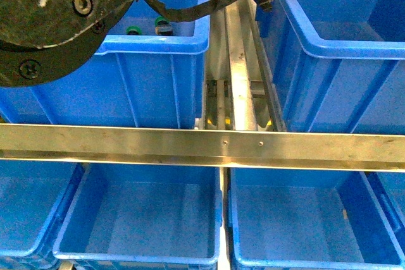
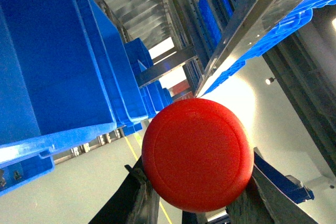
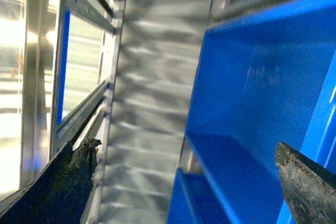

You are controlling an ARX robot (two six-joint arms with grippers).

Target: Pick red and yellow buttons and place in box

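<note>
The job looks partly under way. The left hand [image 2: 199,184] is clamped on a red button [image 2: 197,153], its dark fingers [image 2: 134,195] pressing either side of the body below the round cap, and the button is held up in the air with shelving and bins behind it. It has not been set in any box yet. The right hand [image 3: 184,182] has its fingers spread wide with nothing between them, and it sits beside a blue bin wall. In the front view, two green switches [image 1: 149,28] lie in the upper left bin [image 1: 158,45]. No red or yellow button shows in the lower bins [image 1: 136,258] below the rail [image 1: 202,147], so I judge delivery is left to do. The left arm [image 1: 57,23] covers much of that upper bin, so any buttons remaining there are hidden. Neither hand shows clearly in the front view. Which box is the target cannot be told, and no yellow button is visible anywhere.
</note>
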